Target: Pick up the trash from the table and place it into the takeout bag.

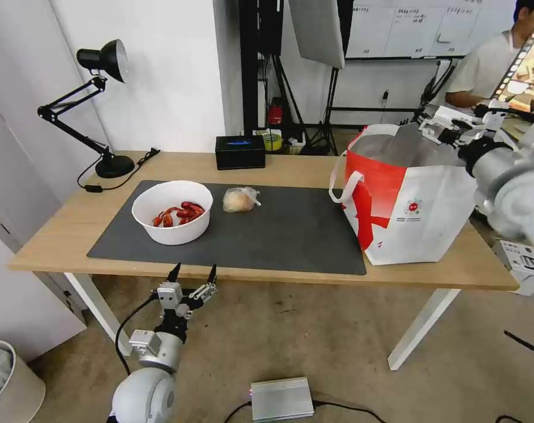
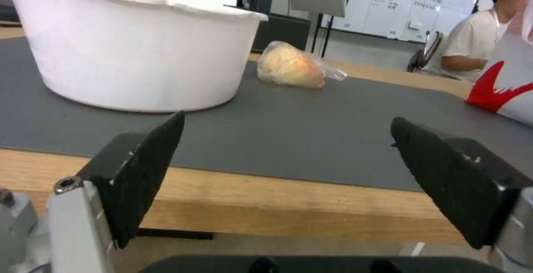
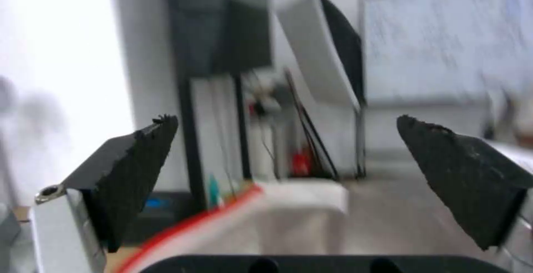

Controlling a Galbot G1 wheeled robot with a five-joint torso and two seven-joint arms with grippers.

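Note:
On the dark mat (image 1: 290,235) of the light-wood table (image 1: 61,235) stand a white bowl with red crayfish (image 1: 171,211) and, beside it, a small clear bag with a tan lump (image 1: 239,200). The red-and-white takeout bag (image 1: 407,200) stands upright at the table's right end, its mouth open. My left gripper (image 1: 193,273) is held open at the front edge, just above table height, in front of the bowl (image 2: 139,52) and the small bag (image 2: 291,71). Its fingers (image 2: 144,173) hold nothing. My right gripper (image 1: 432,126) is open and empty above the takeout bag's far right rim (image 3: 222,214).
A black desk lamp (image 1: 105,64) stands at the back left corner and a black tissue box (image 1: 239,151) at the back edge. On the floor are a pale bin (image 1: 8,382) at the left and a silver box (image 1: 281,399) in front. A person sits behind the bag.

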